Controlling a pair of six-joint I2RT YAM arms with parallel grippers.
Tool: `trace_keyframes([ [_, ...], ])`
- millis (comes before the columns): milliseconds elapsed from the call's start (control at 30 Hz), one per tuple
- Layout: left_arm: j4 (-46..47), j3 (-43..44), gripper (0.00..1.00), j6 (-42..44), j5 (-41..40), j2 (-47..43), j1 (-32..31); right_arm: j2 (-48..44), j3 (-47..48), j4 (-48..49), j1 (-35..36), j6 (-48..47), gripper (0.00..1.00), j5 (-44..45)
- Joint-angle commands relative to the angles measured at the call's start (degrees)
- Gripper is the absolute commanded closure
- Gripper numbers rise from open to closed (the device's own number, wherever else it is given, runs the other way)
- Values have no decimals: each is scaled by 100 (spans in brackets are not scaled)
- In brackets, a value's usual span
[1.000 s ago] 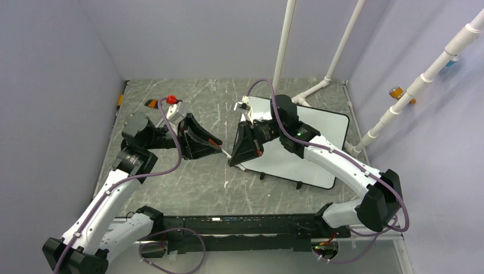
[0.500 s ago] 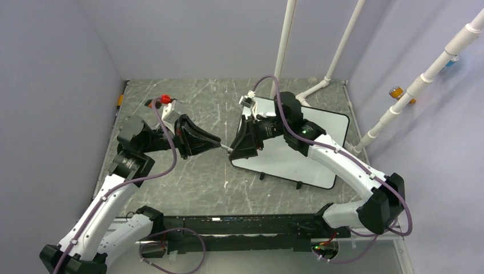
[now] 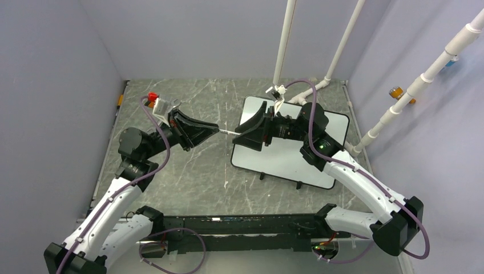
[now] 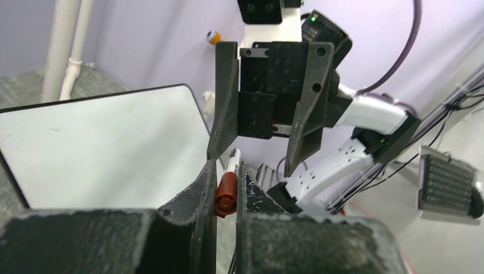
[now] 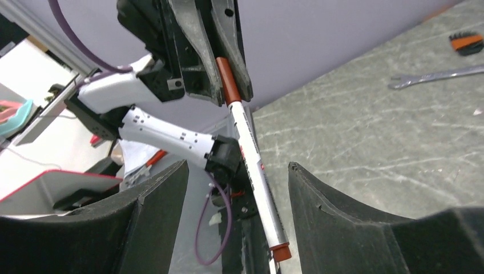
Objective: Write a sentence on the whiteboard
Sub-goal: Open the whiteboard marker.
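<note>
The whiteboard lies flat on the right half of the table, and no sentence shows on its white face. A white marker with a reddish-brown cap hangs level above the table between the two arms. My left gripper is shut on the marker's capped end. My right gripper faces it with its jaws open. The marker's barrel runs between the right fingers without touching either one.
White pipes rise at the back right corner behind the board. A wrench and a small orange-and-black tool lie on the marbled table near the far left. An orange fitting sits on the right wall.
The right gripper has opened and let go of the marker while the left gripper closed on it. Both grippers have lifted and swung toward the back, now pointing at each other.
</note>
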Motion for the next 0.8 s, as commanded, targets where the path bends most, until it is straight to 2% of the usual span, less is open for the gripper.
trace_keyframes([
  [0,1499,-209,100,-1005,-455,3,-24,-40,-11,945,-23,211,33,379],
  [400,2711,-555,100,-2068,-761,272,-24,246,275,1639,-22,471,39,19],
  [767,3342,-681,100,-2423,-745,639,-24,446,451,1905,-23,688,55,-167],
])
